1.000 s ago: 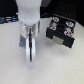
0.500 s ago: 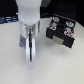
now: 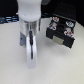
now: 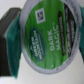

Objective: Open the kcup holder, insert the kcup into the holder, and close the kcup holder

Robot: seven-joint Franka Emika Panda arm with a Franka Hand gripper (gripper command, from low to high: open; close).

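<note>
The pincer [image 3: 30,46] is clamped on the kcup [image 4: 46,37], green lid filling the wrist view. The kcup holder [image 3: 61,31] sits at two o'clock on the surface [image 3: 12,65], apparently open. Insertion and closing remain.

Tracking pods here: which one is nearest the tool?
The green-lidded kcup filling the wrist view, right at the tool. The small coloured shapes in the holder, possibly pods, sit apart on the exterior view's right.
</note>
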